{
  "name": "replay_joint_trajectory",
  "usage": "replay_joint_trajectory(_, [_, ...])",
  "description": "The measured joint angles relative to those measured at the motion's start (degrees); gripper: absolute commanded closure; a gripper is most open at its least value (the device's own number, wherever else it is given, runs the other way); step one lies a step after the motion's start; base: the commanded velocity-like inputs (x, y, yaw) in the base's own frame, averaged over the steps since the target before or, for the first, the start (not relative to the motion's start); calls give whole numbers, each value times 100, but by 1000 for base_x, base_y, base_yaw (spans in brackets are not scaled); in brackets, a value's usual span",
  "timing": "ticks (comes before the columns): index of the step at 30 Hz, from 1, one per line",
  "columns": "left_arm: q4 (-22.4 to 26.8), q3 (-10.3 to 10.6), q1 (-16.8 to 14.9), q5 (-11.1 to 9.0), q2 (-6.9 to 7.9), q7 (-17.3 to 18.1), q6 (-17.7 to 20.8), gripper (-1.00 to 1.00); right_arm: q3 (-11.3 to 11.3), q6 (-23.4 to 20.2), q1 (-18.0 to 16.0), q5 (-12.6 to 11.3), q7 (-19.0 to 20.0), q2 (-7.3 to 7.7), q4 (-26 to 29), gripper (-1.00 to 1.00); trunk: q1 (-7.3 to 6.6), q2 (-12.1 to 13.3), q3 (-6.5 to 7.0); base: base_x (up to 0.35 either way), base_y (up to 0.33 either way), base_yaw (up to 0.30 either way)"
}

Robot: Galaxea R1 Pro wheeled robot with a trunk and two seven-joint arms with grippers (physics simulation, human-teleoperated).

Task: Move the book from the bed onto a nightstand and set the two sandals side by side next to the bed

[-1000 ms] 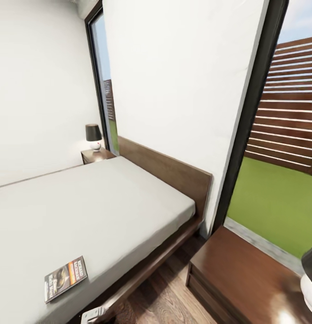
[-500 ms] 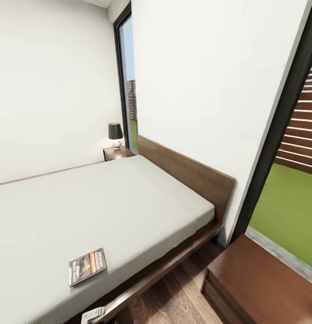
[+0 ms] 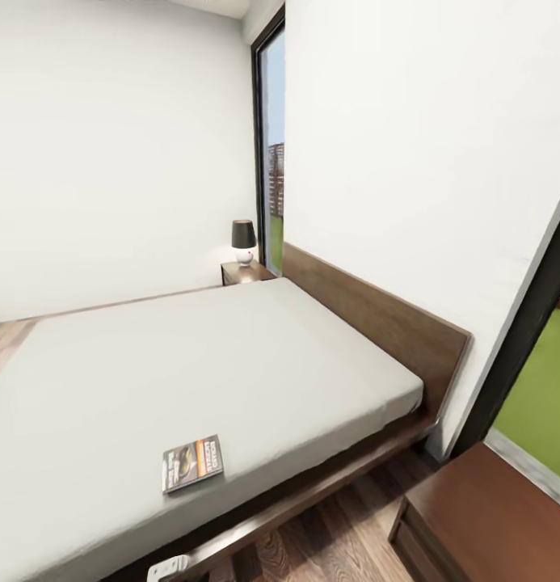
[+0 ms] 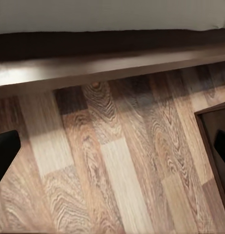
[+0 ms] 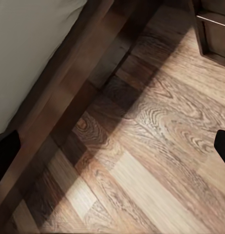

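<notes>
Ahead in the head view, the book (image 3: 192,462) lies flat on the bed (image 3: 231,356) near its near edge, left of centre, long axis running left-right. Both wrist views look down on plank floor (image 4: 117,170) beside the bed frame, pincer fingertips (image 4: 5,153) spread wide and holding nothing; which arm is nearer I cannot tell.

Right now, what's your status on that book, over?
Both grippers open, empty, over wood floor. Book flat on the bed, near its front edge. Nearest nightstand at right, lamp on top. Nothing between.
</notes>
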State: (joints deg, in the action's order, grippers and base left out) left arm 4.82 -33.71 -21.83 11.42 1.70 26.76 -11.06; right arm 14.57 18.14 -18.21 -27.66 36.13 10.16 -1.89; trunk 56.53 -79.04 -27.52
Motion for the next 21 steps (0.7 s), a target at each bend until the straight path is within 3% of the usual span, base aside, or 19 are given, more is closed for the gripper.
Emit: replay_joint_trajectory(21, [0,0,0,1,2,0,0,-100,0,0,0,0,0,0,-1,-100,0,0,0,0,0,289])
